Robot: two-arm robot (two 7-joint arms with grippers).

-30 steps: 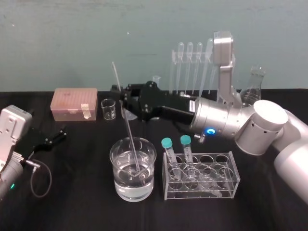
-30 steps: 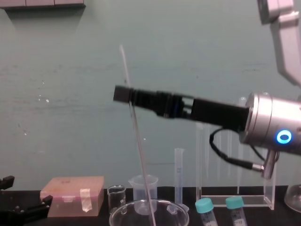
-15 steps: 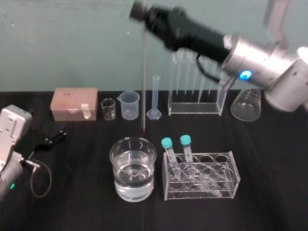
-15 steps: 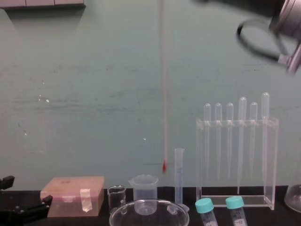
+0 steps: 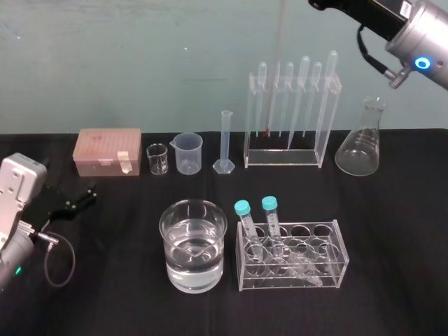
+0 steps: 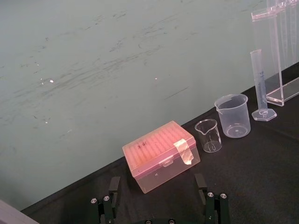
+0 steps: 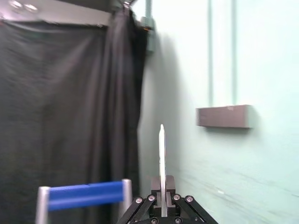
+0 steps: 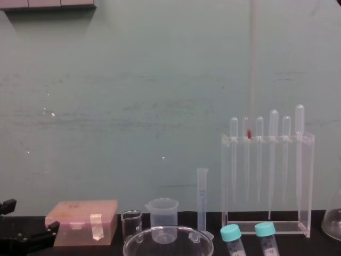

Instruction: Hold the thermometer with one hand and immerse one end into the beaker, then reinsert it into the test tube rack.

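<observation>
The thermometer (image 5: 278, 63) hangs upright from above, and its red tip (image 8: 248, 133) is level with the top bar of the test tube rack (image 5: 323, 119), near the rack's left end. I cannot tell whether the tip is inside a hole. My right gripper (image 7: 162, 198) is shut on the rod (image 7: 161, 154), and the right arm (image 5: 413, 35) reaches in high at the upper right. The beaker (image 5: 193, 245), part full of water, stands in front of the rack at the centre. My left gripper (image 6: 157, 179) rests open and parked at the table's left (image 5: 77, 201).
Several pipettes (image 8: 273, 154) hang in the rack. In a row along the back are a pink tip box (image 5: 108, 150), a tiny glass beaker (image 5: 157, 159), a plastic beaker (image 5: 188, 152) and a measuring cylinder (image 5: 225, 143). A low tube rack (image 5: 294, 262) holds two capped tubes. A conical flask (image 5: 359, 143) stands at the right.
The right arm has lifted the thermometer out of the beaker and carried it up and to the right, over the rack's left end. The left arm has not moved.
</observation>
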